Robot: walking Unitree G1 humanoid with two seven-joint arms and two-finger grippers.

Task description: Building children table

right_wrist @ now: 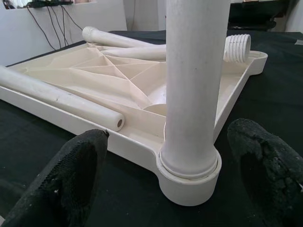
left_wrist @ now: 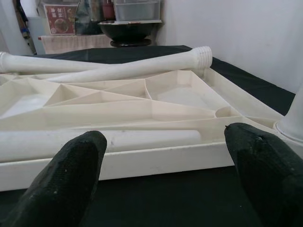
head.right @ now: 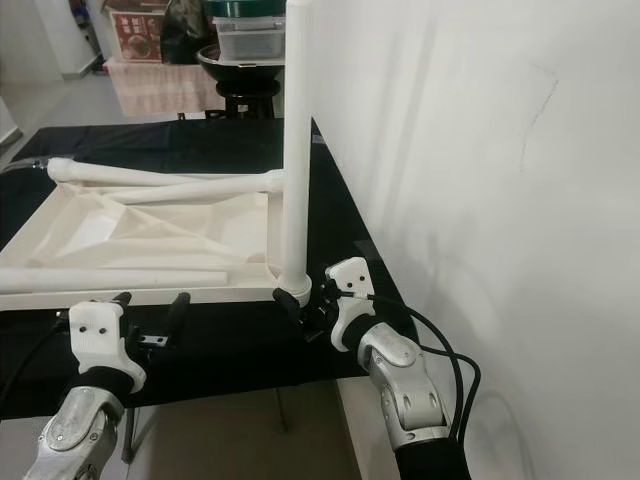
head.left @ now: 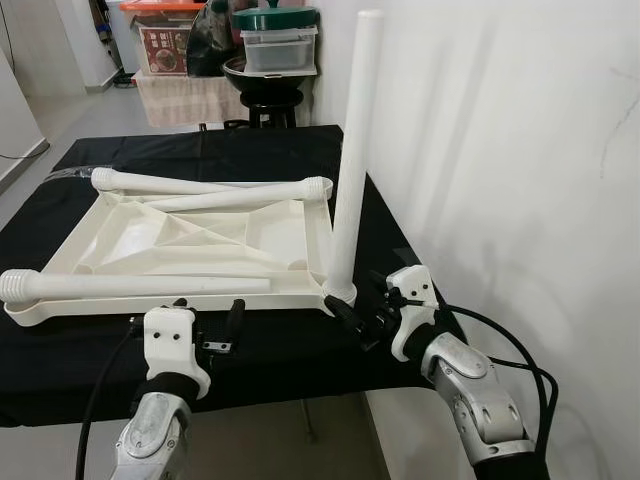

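Tabletop point(head.left: 200, 240) has wall point(head.left: 500, 150) just beside it.

I see a counter point(head.left: 250, 150) draped in black cloth, its right edge close against a white wall point(head.left: 500, 150). Beyond its far end I make out a black stool point(head.left: 268, 108) carrying a clear lidded tub point(head.left: 280, 48) with a green lid point(head.left: 275, 18) on top. Left of that sits a box point(head.left: 160, 48) with a red label, on a pale covered stand point(head.left: 185, 98).
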